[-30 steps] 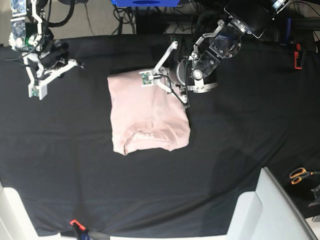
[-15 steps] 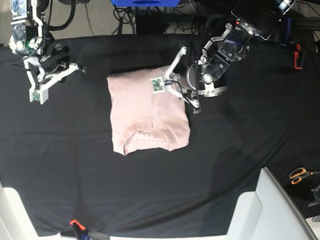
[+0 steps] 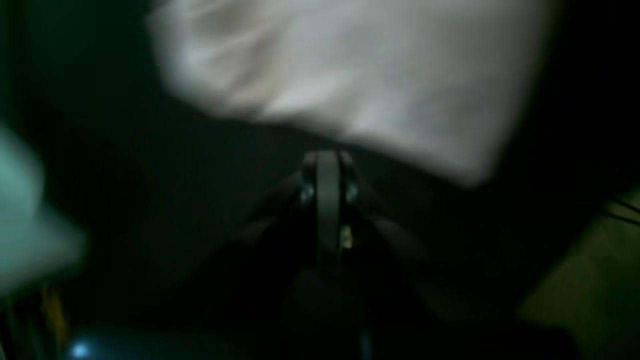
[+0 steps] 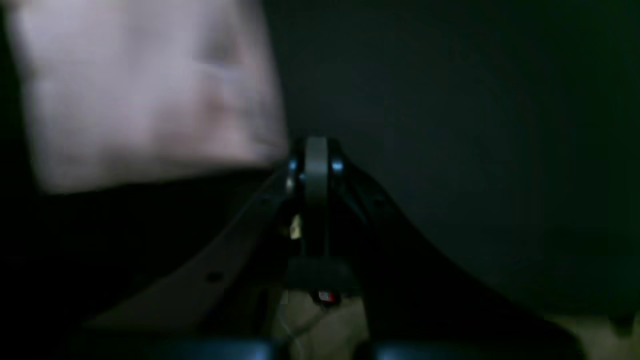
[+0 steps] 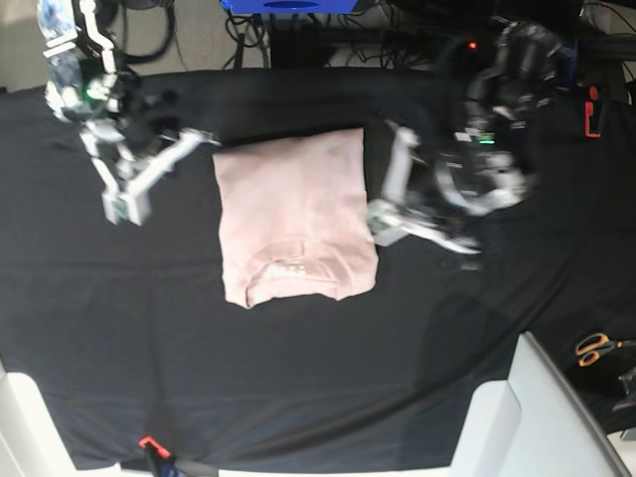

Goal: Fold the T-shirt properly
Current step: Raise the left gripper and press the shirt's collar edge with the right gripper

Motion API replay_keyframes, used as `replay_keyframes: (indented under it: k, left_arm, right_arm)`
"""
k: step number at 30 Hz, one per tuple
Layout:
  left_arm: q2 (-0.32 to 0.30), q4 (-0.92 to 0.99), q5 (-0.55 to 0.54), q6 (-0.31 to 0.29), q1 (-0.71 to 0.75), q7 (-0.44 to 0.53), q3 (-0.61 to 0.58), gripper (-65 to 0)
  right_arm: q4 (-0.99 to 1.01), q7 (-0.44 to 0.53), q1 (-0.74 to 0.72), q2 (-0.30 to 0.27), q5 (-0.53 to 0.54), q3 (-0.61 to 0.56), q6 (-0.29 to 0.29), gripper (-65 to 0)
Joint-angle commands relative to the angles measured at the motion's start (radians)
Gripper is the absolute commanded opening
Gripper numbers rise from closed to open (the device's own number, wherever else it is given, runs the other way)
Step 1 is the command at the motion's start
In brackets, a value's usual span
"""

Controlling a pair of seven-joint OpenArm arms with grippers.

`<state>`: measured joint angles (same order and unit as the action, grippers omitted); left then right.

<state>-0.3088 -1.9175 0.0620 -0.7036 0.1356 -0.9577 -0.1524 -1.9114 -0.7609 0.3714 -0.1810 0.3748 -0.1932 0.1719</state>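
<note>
A black cloth (image 5: 298,378) covers the worktable; orange-handled scissors (image 5: 596,347) lie at its left edge. The pale-pink cotton T-shirt (image 5: 296,221), folded into a compact rectangle with its ribbed neckline toward the far edge, lies at centre, its long axis running front to back. The left gripper (image 5: 383,221), jaws together and empty, sits just beside the shirt's one side; the right gripper (image 5: 121,207), likewise closed and empty, stands farther off the opposite side. The left arm is judged nearer for any remaining adjustment.
</note>
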Motion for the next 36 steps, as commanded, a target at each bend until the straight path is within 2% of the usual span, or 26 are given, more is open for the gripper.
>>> replay_keyframes:
  k: [1,7,10,13,16,18,23,26,30,36]
  left_arm:
    - [-0.007,-0.012,0.000,0.005,0.023,-0.002,0.070,-65.0]
    - [-0.007,0.048,-0.004,0.005,0.189,0.013,0.505,-65.0]
    - [-0.007,0.115,0.000,0.005,0.270,0.136,0.653,-65.0]
    - [-0.005,0.181,-0.006,0.005,0.341,0.277,0.741,-65.0]
    - [0.009,0.209,-0.008,0.005,0.398,0.369,0.761,-65.0]
    - [0.023,0.207,-0.008,0.005,0.408,0.388,0.767,-65.0]
    - [0.052,0.204,-0.008,0.005,0.405,0.386,0.767,-65.0]
    - [0.058,0.204,-0.008,0.005,0.405,0.386,0.761,-65.0]
    - [0.058,0.212,-0.008,0.005,0.407,0.386,0.761,-65.0]
    - [0.052,0.212,-0.008,0.005,0.407,0.386,0.762,-65.0]
  right_arm:
    - [-0.026,0.011,-0.010,-0.005,0.002,-0.028,-0.004,-65.0]
    - [0.016,0.021,-0.091,0.002,0.002,-0.194,-0.004,-65.0]
    - [0.065,0.027,-0.136,0.011,0.002,-0.234,-0.004,-65.0]
    - [0.129,0.093,-0.154,0.027,0.002,-0.233,-0.004,-65.0]
    - [0.177,0.126,-0.176,0.027,0.002,-0.231,-0.004,-65.0]
    - [0.195,0.129,-0.185,0.027,0.002,-0.231,-0.004,-65.0]
    - [0.266,0.139,-0.191,0.027,0.002,-0.229,-0.004,-65.0]
    - [0.323,0.205,-0.182,0.024,0.002,-0.229,-0.004,-65.0]
    - [0.405,0.225,-0.174,0.024,0.002,-0.229,-0.004,-65.0]
    - [0.387,0.246,-0.147,0.022,-0.001,-0.231,-0.004,-65.0]
